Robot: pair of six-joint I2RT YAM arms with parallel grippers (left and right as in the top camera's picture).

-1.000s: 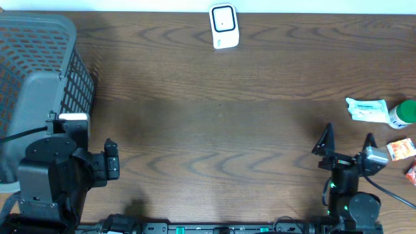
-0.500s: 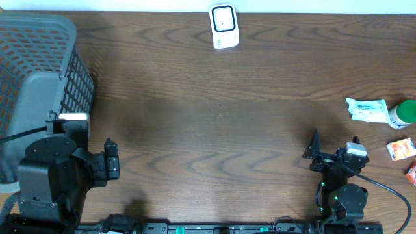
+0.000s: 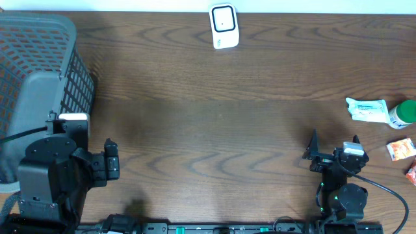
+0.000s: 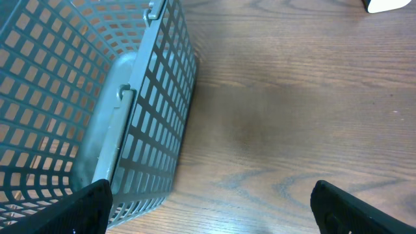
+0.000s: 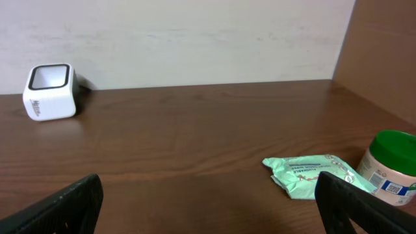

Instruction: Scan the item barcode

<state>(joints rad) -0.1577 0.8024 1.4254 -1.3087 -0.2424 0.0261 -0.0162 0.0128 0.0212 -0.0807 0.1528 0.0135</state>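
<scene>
**A:** Grippers first: how do they stand?

**B:** Wide apart, both. The left gripper (image 4: 211, 211) has nothing between its fingers (image 4: 84, 207); only bare table (image 3: 214, 117) shows in the gap. The right gripper (image 3: 335, 146) is spread just as far and holds nothing either.

**A:** Where does each one sit?

**B:** Both are close to the near edge of the table. The left one is at the left, just beside the grey mesh basket (image 3: 39, 78), which fills the left half of its wrist view. The right one is over on the right, low above the wood and apart from everything.

**A:** And the goods to be scanned?

**B:** All are at the table's right edge, and nothing touches them. A pale green packet (image 3: 367, 109) lies flat. A jar (image 3: 404, 114) with a green lid stands upright just beside its right end; I cannot tell whether they touch. Nearer the front lies a small orange packet (image 3: 401, 149). Below it a red thing (image 3: 412, 172) is cut off at the edge, with too little showing to name it.

**A:** How do they lie from the right gripper?

**B:** Farther out and to its right. In the right wrist view the green packet and the jar sit low on the right, beyond the right finger.

**A:** The scanner?

**B:** A small white scanner (image 3: 223, 26) stands at the far edge, about midway along the table, its window showing from above. It is well apart from both grippers and from the goods.

**A:** Any barcode to be seen?

**B:** There is a label on the jar's side, too small to read.
</scene>
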